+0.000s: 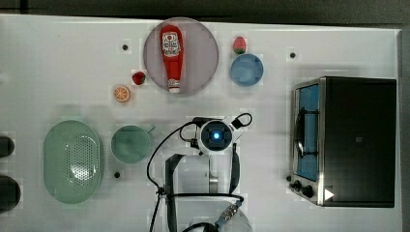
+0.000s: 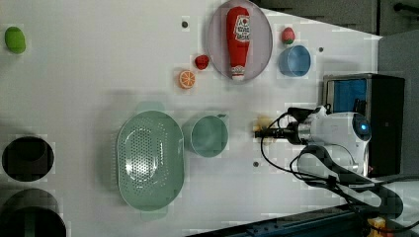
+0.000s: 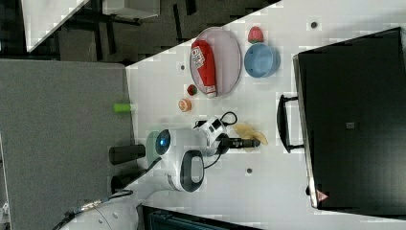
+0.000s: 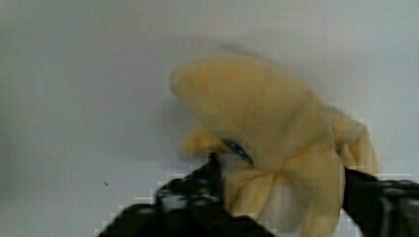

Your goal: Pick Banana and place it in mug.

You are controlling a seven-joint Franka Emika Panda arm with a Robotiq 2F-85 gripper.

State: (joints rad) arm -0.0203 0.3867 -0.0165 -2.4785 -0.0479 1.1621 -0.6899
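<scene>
A yellow plush banana (image 4: 262, 113) lies on the white table, between the mug and the oven; it also shows in the left view (image 2: 264, 121) and the right view (image 3: 245, 130). My gripper (image 4: 281, 197) reaches down over it, with one black finger on each side of its peel end, pressed against the plush. From the sides the gripper (image 2: 261, 132) (image 3: 256, 142) sits right at the banana. The teal-green mug (image 1: 130, 143) (image 2: 209, 136) stands upright and empty, to the arm's left in the top view, a short way from the banana.
A pale-green perforated basket (image 1: 72, 162) lies beyond the mug. A blue cup (image 1: 246, 69), a strawberry (image 1: 239, 45) and a plate (image 1: 203, 53) with a ketchup bottle (image 1: 172, 57) sit at the back. A toaster oven (image 1: 358, 140) stands at the top view's right.
</scene>
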